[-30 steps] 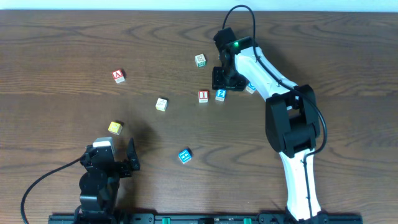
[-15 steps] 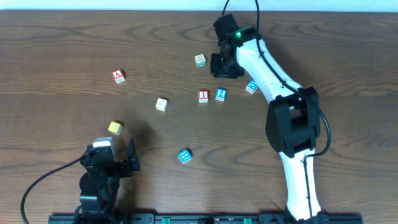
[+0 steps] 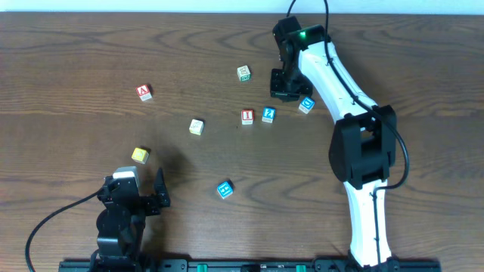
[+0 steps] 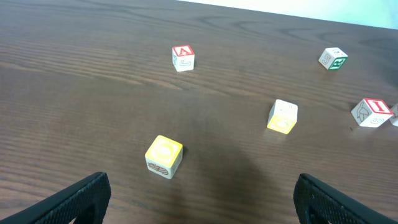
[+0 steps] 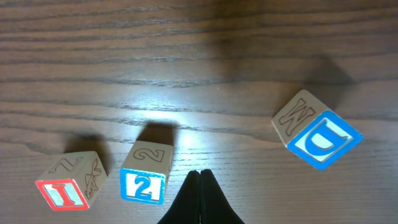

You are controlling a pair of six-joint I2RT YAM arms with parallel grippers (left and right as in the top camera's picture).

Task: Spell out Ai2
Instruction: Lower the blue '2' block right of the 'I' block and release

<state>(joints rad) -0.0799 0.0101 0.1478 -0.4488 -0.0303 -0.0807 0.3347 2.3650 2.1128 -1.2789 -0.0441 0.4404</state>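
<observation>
The red "A" block lies alone at the far left. Side by side near the table's middle are the red "I" block and the blue "2" block. My right gripper hovers just right of the "2" block, shut with nothing between its fingers. My left gripper stands wide open near the front edge, empty, with a yellow block ahead of it.
A blue "D" block lies right of my right gripper. A green-lettered block, a white-and-yellow block, a yellow block and a blue block are scattered about.
My right gripper has closed its jaws and shifted right, from above the "2" block to between it and the "D" block. The left arm and the blocks have not moved.
</observation>
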